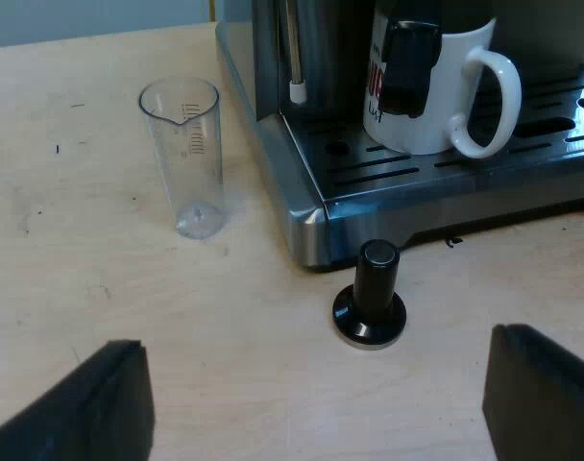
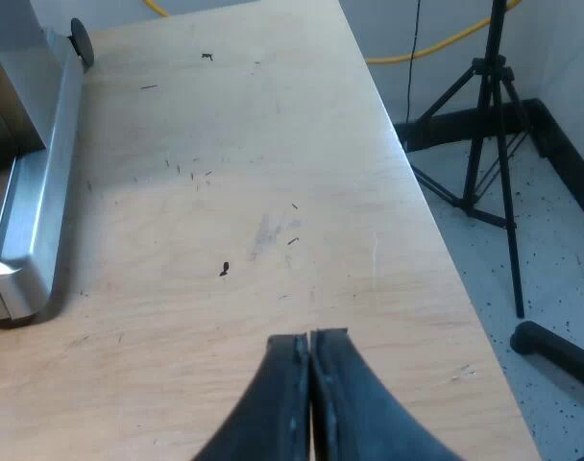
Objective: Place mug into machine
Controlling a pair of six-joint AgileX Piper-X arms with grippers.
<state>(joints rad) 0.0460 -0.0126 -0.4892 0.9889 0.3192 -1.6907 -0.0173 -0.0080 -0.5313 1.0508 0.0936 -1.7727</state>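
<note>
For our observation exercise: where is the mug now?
In the left wrist view, the mug stands upright on the espresso machine's drip tray, near the steam wand and the tamper.

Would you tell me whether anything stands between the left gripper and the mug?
Yes: the black-knobbed tamper stands on the table before the drip tray, between the left gripper and the mug on that tray.
</note>
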